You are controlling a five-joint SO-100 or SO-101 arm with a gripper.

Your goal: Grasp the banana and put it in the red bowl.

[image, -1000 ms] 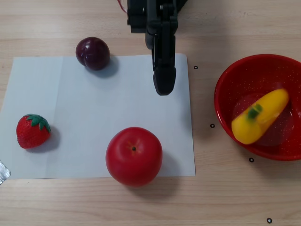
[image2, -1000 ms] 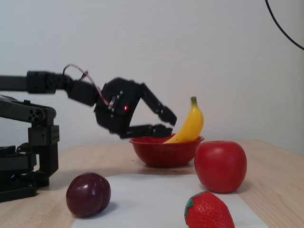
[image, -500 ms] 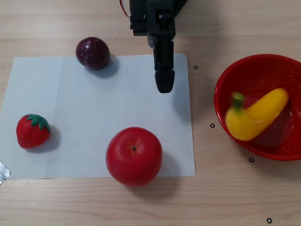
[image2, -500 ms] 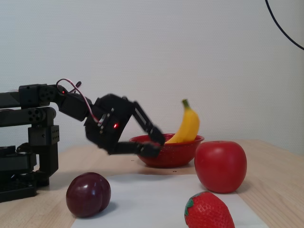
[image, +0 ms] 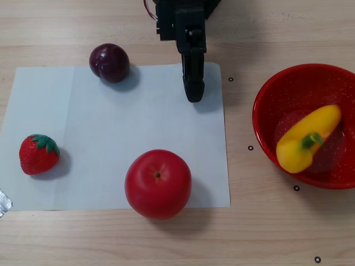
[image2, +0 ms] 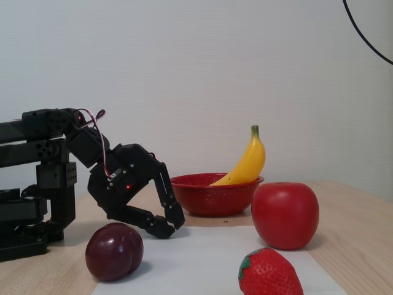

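The yellow banana (image: 307, 139) lies inside the red bowl (image: 264, 100) at the right in the other view. In the fixed view the banana (image2: 249, 163) leans on the red bowl's (image2: 212, 196) rim with its green stem up. My gripper (image: 193, 97) is well apart from the bowl, low over the top right part of the white paper. In the fixed view the gripper (image2: 171, 227) hangs just above the table beside the plum. Its fingertips meet, with nothing between them.
A white paper sheet (image: 111, 138) carries a big red apple (image: 158, 183), a strawberry (image: 39, 154) and a dark plum (image: 109, 62) at its top edge. In the fixed view the apple (image2: 284, 215) stands before the bowl, the plum (image2: 114, 251) below the gripper.
The arm has drawn back from the bowl and dropped low toward the paper. Its fingers have closed. The banana is still rocking in the bowl.
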